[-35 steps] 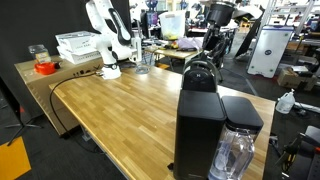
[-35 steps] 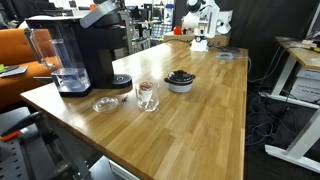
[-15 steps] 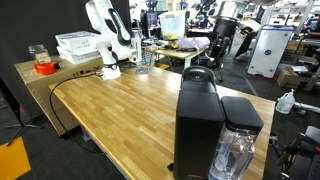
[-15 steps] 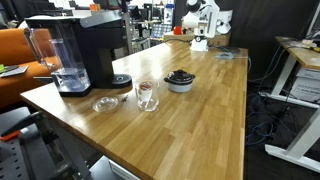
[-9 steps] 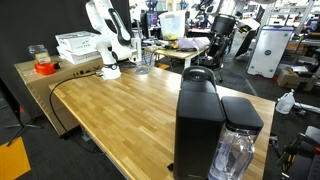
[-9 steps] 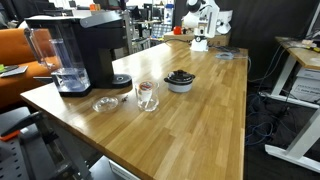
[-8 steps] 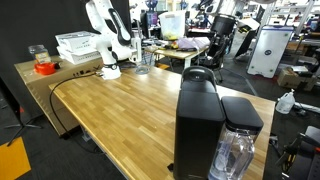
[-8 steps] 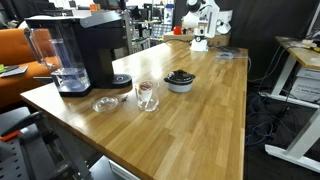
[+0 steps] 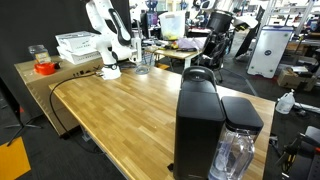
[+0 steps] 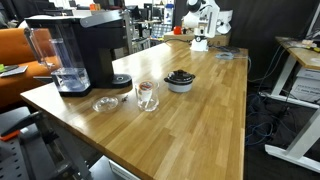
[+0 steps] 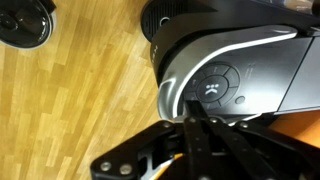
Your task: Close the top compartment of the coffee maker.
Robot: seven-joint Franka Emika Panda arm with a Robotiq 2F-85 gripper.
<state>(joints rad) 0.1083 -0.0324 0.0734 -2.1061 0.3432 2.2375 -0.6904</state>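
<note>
The coffee maker (image 9: 198, 125) is a tall black box at the table's near edge, with a clear water tank (image 9: 237, 150) at its side. It also shows in an exterior view (image 10: 90, 50). Its top compartment lid (image 9: 200, 76) lies down flat on the machine. In the wrist view the lid (image 11: 215, 85) shows from above as a rounded black top with a silver band and a round button panel. My gripper (image 9: 211, 42) is at the lid's front edge. In the wrist view its fingers (image 11: 193, 135) are together and hold nothing.
A glass cup (image 10: 146, 96), a small glass dish (image 10: 104, 104) and a dark bowl (image 10: 180, 80) stand on the wooden table beside the machine. A white robot arm (image 9: 105, 40) and white trays (image 9: 78, 45) stand at the far end.
The lid, tilted up 2.3 s ago, has come down flat. My gripper has moved slightly down and across since then.
</note>
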